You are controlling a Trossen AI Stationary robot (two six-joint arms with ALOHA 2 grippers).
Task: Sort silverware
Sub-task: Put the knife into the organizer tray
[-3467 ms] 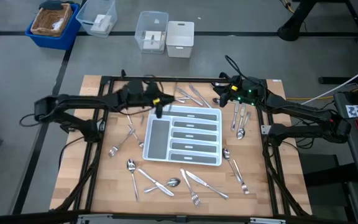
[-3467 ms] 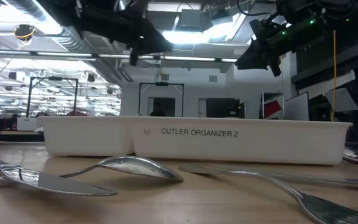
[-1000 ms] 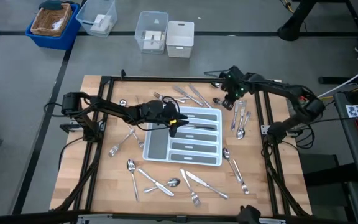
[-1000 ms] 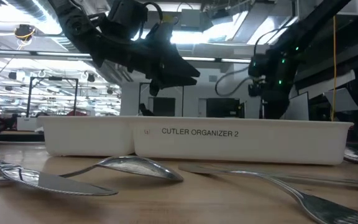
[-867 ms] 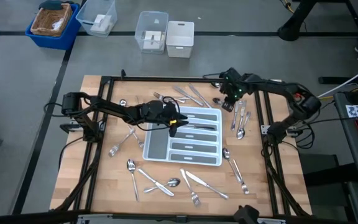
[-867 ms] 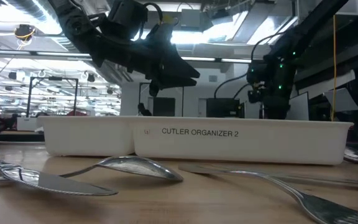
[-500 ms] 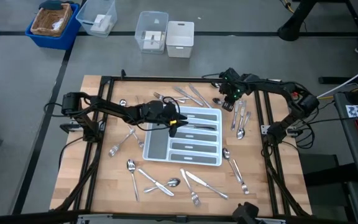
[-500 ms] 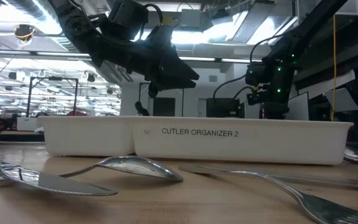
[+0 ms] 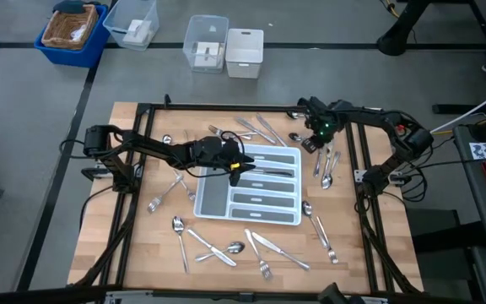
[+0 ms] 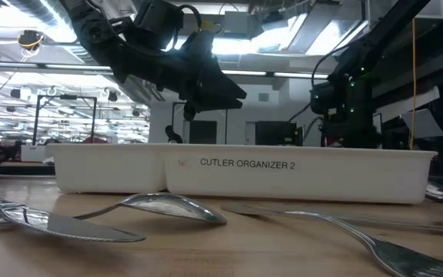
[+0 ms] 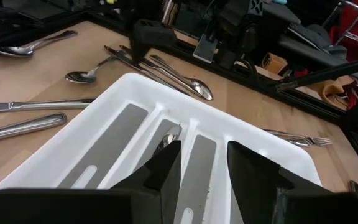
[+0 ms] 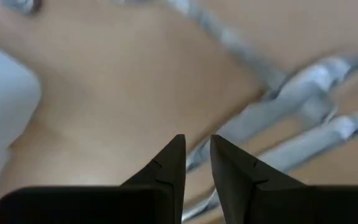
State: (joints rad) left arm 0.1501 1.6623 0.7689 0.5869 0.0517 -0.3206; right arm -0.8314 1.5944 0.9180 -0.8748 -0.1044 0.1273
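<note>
The white tray (image 9: 202, 187) with grey compartments lies mid-table; in the low view its long wall (image 10: 244, 173) faces me. A knife (image 11: 168, 135) lies in one compartment. My left gripper (image 9: 236, 167) hangs open above the tray's far half, its fingers (image 11: 204, 152) holding nothing. Loose silverware lies around the tray: right of it (image 9: 326, 165), at the far side (image 9: 256, 128), left (image 9: 171, 186) and near (image 9: 226, 245). My right gripper (image 9: 310, 141) points down just off the tray's far right corner, open by a narrow gap (image 12: 196, 142) above blurred handles (image 12: 291, 93).
Black frame rails (image 9: 133, 152) run along the table's left, far and right sides. A blue bin (image 9: 72, 29), a clear box (image 9: 207, 42) and a white box (image 9: 245, 52) stand on the floor beyond the far edge. Bare wood (image 9: 361, 253) shows at the near right.
My right gripper has sunk toward the table beside the tray's far right corner, tipping to point down and rolling about its own axis. My left gripper has come down over the tray. A knife now lies in the tray.
</note>
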